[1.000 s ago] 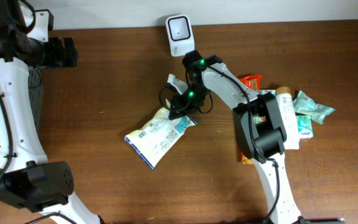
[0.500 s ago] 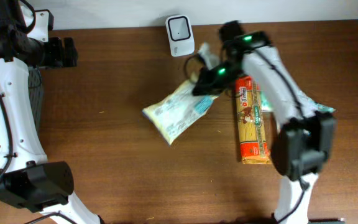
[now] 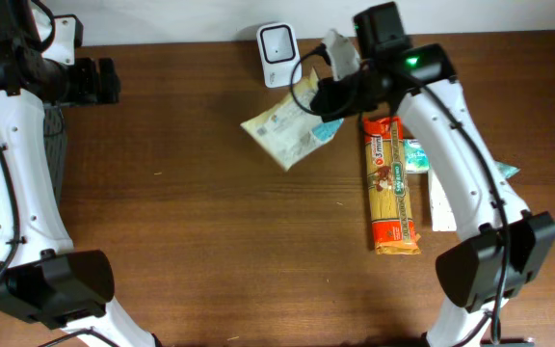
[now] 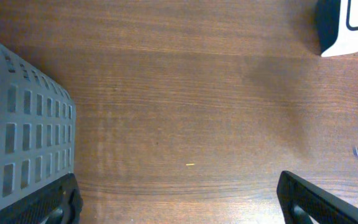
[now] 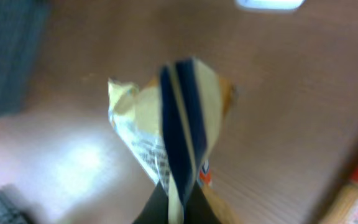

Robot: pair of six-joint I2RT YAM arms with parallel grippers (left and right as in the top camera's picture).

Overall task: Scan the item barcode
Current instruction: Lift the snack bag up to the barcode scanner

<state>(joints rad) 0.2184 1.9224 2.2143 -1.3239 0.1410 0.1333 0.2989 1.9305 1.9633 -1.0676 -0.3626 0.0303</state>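
The item is a pale yellow bag (image 3: 282, 130) with blue trim and a printed white label, hanging above the table just below and right of the white barcode scanner (image 3: 277, 55). My right gripper (image 3: 321, 101) is shut on the bag's right end. In the right wrist view the bag (image 5: 173, 124) hangs edge-on from my shut gripper (image 5: 174, 208), blurred, with the scanner (image 5: 269, 4) at the top edge. My left gripper (image 3: 114, 80) stands open at the far left with nothing between its fingers (image 4: 179, 205). The left wrist view shows the scanner (image 4: 350, 25) at top right.
A long orange pasta pack (image 3: 391, 188) lies right of centre, with a teal packet (image 3: 422, 154) and a white box (image 3: 441, 207) beside it. A grey slotted basket (image 4: 17, 143) sits at the left, under my left arm.
My right arm has lifted the bag off the middle of the table and carried it up and right, toward the scanner. The arm's swing uncovered the pasta pack. The left arm has not moved.
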